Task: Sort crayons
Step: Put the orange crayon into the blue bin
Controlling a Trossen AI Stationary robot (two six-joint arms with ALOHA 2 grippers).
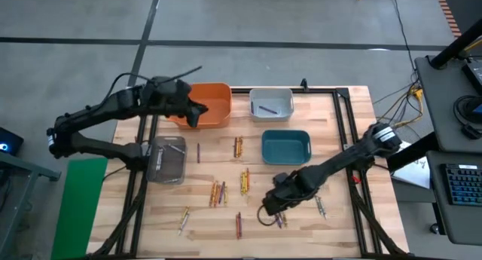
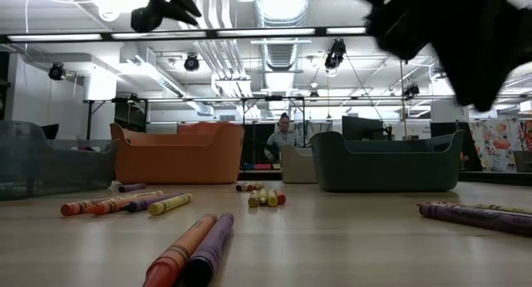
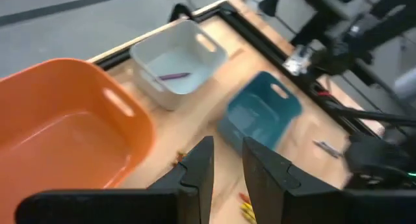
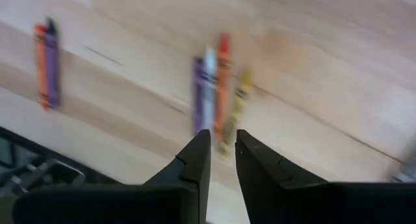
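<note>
Overhead, left hand [image 1: 197, 109] above orange bin [image 1: 218, 96], empty, fingers slightly apart, right hand [image 1: 277, 207] apparently likewise, over crayons [image 4: 218, 94].

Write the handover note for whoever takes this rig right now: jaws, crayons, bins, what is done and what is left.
Left gripper: over the orange bin, jaws a narrow gap apart, nothing between them.
Right gripper: low over a cluster of crayons at the table's near edge, jaws a narrow gap apart, nothing held.
Bins: white bin holds two purple crayons; the teal bin looks empty; a clear bin sits at the left.
Done: little, only a few crayons seen binned.
Left: most crayons still lie scattered on the wooden table.
</note>
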